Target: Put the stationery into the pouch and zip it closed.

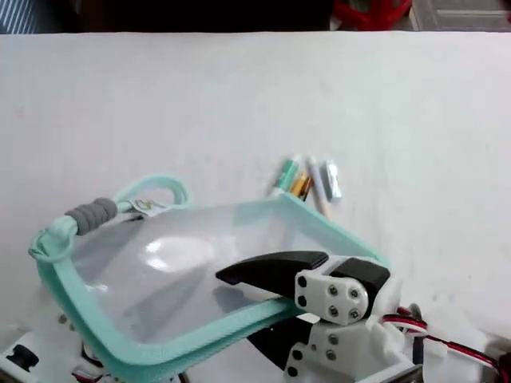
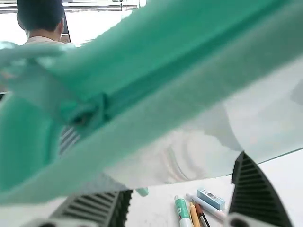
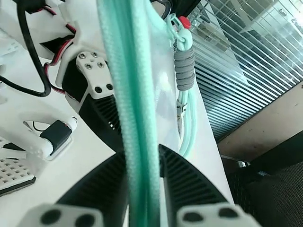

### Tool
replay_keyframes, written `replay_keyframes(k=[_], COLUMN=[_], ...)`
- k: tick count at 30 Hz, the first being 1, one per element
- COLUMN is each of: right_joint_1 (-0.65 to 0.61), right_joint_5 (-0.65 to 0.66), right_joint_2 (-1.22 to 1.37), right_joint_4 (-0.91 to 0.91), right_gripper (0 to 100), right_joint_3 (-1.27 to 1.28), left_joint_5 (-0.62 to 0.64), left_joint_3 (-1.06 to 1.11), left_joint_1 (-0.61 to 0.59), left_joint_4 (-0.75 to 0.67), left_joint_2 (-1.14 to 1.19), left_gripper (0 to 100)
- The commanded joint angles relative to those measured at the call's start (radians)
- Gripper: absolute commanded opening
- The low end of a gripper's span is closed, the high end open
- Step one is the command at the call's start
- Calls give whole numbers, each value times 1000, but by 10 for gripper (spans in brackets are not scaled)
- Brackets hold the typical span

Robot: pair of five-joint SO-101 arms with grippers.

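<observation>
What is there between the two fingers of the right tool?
The teal zipper edge of the pouch runs between the fingers of the right tool, which clamp it from both sides. The right wrist view shows this.

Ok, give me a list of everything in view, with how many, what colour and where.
pouch: one, clear with mint trim, held up over the table's near side
carry loop: one, mint with grey sleeve, at the pouch's left end
stationery: about five pieces, green, orange, white, blue, bunched on the table beyond the pouch
table: one, white
right gripper: one, black and white, shut on the pouch's zip edge
left gripper: one, black, open beneath the pouch
</observation>
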Motion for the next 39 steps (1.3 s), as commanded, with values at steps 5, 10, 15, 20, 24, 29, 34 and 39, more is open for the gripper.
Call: replay_keyframes(k=[5, 10, 15, 20, 24, 29, 34, 39], right_joint_1=[-15, -15, -10, 48, 186, 266, 338, 552], right_joint_5=[6, 8, 8, 2, -49, -86, -133, -321], right_joint_2=[-15, -12, -1, 33, 59, 74, 70, 68], right_joint_4=[-1, -2, -10, -35, -127, -286, -483, -800], right_gripper=[19, 19, 19, 19, 19, 19, 19, 19], right_joint_3=[5, 11, 28, 32, 66, 292, 534, 783], left_joint_5=[38, 212, 187, 183, 181, 180, 180, 184], left_joint_3=[138, 270, 293, 282, 278, 279, 279, 276], left_joint_1=[-220, -237, -231, -231, -232, -237, -239, -234], left_joint_4=[-210, -399, -443, -434, -382, -336, -334, -330], left_joint_2=[-4, -4, -4, -4, -4, -4, -4, -4], left_gripper=[309, 310, 310, 310, 309, 309, 309, 309])
